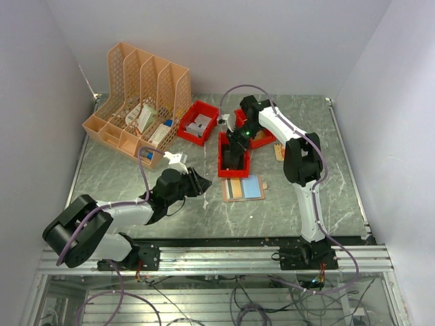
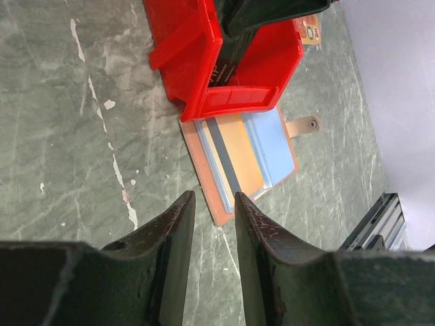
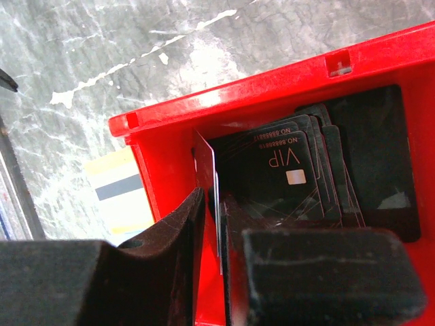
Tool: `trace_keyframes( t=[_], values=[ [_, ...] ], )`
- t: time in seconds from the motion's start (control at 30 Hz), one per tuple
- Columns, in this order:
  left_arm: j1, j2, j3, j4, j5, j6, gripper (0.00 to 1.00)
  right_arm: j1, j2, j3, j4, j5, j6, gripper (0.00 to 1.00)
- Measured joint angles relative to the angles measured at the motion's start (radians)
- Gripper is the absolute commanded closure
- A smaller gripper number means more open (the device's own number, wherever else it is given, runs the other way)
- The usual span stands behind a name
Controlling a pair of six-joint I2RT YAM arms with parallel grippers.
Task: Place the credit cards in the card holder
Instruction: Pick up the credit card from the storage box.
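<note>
Left wrist, card holder [image 2: 211,200] beyond left jaws

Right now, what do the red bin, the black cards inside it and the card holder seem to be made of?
The red bin looks like rigid moulded plastic, glossy, with crisp rims. The black cards look like thin plastic, slightly shiny, with printed lettering. The card holder seems to be soft leather or an imitation, matte, with a strap tab.

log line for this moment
left gripper: open, empty, by card holder | right gripper: down in red bin at black cards | card holder: lying open, yellow card in it
</note>
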Motion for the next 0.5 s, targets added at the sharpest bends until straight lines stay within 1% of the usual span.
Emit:
trace_keyframes(
  t=[0.13, 0.3, 0.5],
  values=[
    [0.000, -0.008, -0.005, -0.004, -0.002, 0.000, 0.59, 0.000, 0.004, 0.005, -0.018, -0.022, 0.004, 0.82],
    [0.000, -0.034, -0.010, -0.011, -0.004, 0.000, 0.58, 0.005, 0.048, 0.061, -0.076, -0.072, -0.007, 0.82],
    [0.000, -0.054, -0.011, -0.021, -0.015, 0.000, 0.59, 0.024, 0.066, 0.003, -0.087, -0.082, -0.007, 0.82]
  ],
)
